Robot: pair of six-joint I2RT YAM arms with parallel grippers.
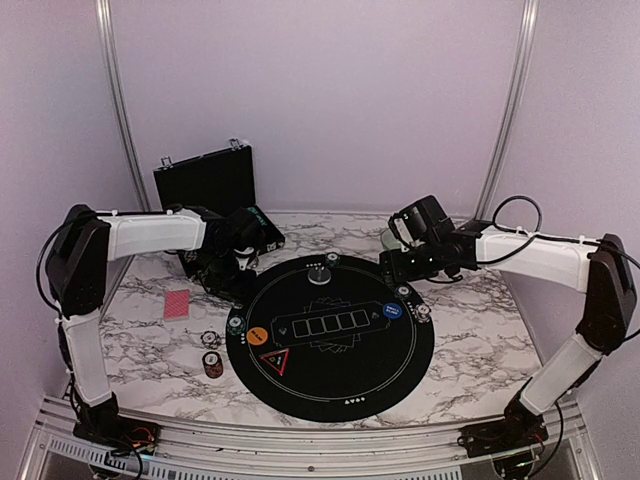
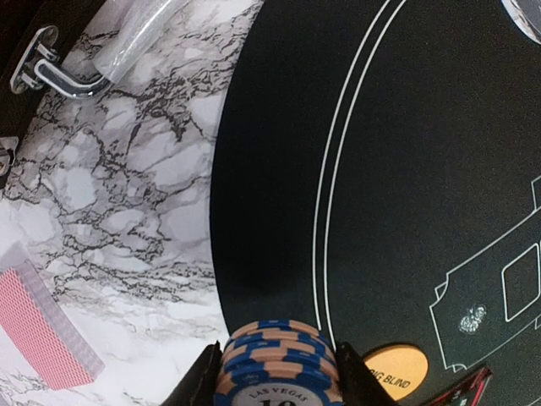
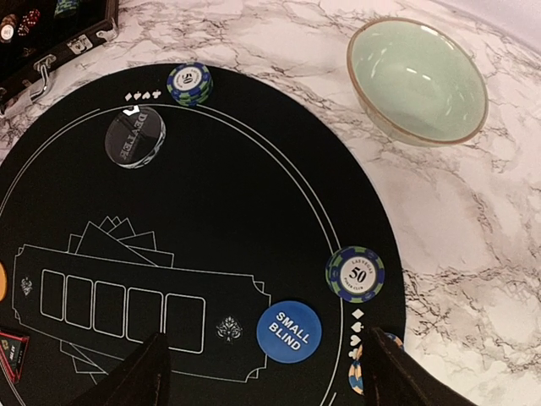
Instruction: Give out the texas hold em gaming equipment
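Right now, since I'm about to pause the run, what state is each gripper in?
Left gripper: closed on the blue chips.
Right gripper: open, holding nothing.

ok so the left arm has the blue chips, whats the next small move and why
Probably lower the left gripper toward the black mat edge, then open. It is shut on the blue chip stack, which hangs over that edge near the orange big blind disc, and other stacks sit along the rim.
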